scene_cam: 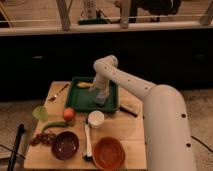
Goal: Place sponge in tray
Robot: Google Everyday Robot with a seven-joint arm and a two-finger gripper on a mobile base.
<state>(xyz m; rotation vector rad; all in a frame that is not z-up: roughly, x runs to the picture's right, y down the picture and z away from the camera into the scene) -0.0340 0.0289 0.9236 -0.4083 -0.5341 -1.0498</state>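
The dark green tray [80, 102] lies at the back middle of the wooden table. My gripper [101, 95] hangs down over the tray's right half, close to its floor. A small blue-grey sponge [101, 100] shows right at the gripper's tip, low inside the tray. I cannot tell whether it rests on the tray floor or whether the gripper grips it. A yellow item [83, 84] lies at the tray's back edge.
A white cup [95, 118], an orange [69, 113] and a green cup [40, 113] stand in front of the tray. A maroon bowl [65, 145], an orange bowl [108, 152] and grapes [43, 138] sit near the front. A fork [59, 92] lies left, a dark block [130, 106] right.
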